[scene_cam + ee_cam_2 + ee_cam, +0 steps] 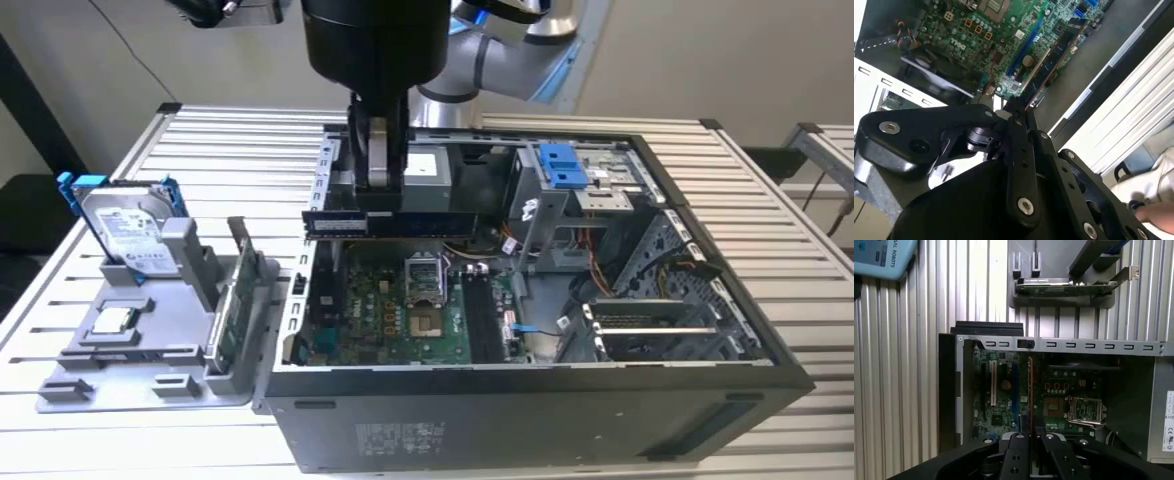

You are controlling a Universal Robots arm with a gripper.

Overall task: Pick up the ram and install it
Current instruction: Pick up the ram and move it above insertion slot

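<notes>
While hovering over the motherboard [387, 320] | clamps fingers [384, 160] tight on the ram [387, 222] | holds ram level, long edge down, above motherboard, touching nothing but the fingers

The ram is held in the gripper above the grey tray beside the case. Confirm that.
Wrong place. The exterior view shows the ram held in the gripper above the open case, not above the grey tray.
</notes>
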